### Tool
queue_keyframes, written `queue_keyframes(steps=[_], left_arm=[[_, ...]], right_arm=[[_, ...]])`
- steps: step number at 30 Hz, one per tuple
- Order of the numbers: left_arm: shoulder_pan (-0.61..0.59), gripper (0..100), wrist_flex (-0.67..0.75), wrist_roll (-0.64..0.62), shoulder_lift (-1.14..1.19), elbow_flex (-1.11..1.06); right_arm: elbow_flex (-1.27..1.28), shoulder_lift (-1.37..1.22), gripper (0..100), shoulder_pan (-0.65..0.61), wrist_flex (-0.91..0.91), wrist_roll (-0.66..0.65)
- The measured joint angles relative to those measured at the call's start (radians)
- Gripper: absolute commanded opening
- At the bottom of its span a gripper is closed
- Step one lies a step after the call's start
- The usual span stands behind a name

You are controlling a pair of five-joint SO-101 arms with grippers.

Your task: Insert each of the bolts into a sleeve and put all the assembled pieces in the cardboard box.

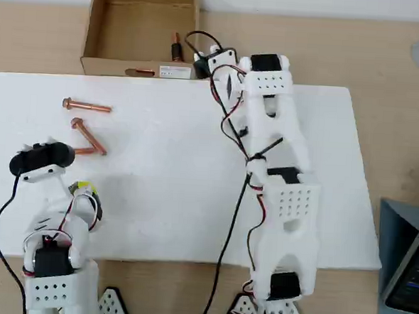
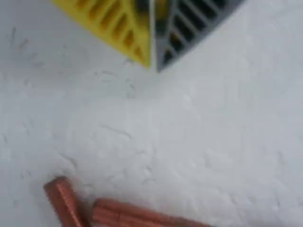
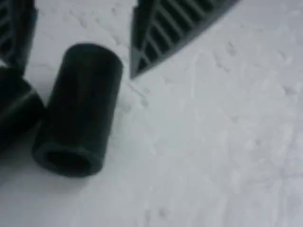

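High view over a wooden desk [image 1: 398, 104] and its white foam mat [image 1: 164, 197]. In from the mat's far edge, to the right of the open brown cardboard box [image 1: 108, 67], right gripper [image 3: 75, 70] spread wide either side of a black cylindrical sleeve [image 3: 78, 109]. Near the mat's left edge, left gripper [image 2: 152, 61] pinched closed on nothing, beside a pair of copper-coloured metal bolts [image 1: 90, 137] in a V. Inside the box, one sleeved bolt [image 1: 177, 50].
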State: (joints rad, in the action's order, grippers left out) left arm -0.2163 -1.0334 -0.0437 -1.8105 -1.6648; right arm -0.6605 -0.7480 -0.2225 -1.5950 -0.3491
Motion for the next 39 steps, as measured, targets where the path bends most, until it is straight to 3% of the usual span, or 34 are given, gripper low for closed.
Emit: queue_keyframes(steps=[13,22,29,39], left_arm=[[0.0,0,0.0,0.0,0.0,0.0],[0.0,0,0.0,0.0,0.0,0.0],[0.0,0,0.0,0.0,0.0,0.0],[0.0,0,0.0,0.0,0.0,0.0]], right_arm=[[-0.031,-0.078,16.5,-0.02,0.0,0.0],[-0.055,-0.106,1.2,-0.014,0.015,0.0],[-0.063,-0.107,1.1,-0.041,0.015,0.0],[-0.334,-0.117,1.1,-0.1,-0.166,-0.002]])
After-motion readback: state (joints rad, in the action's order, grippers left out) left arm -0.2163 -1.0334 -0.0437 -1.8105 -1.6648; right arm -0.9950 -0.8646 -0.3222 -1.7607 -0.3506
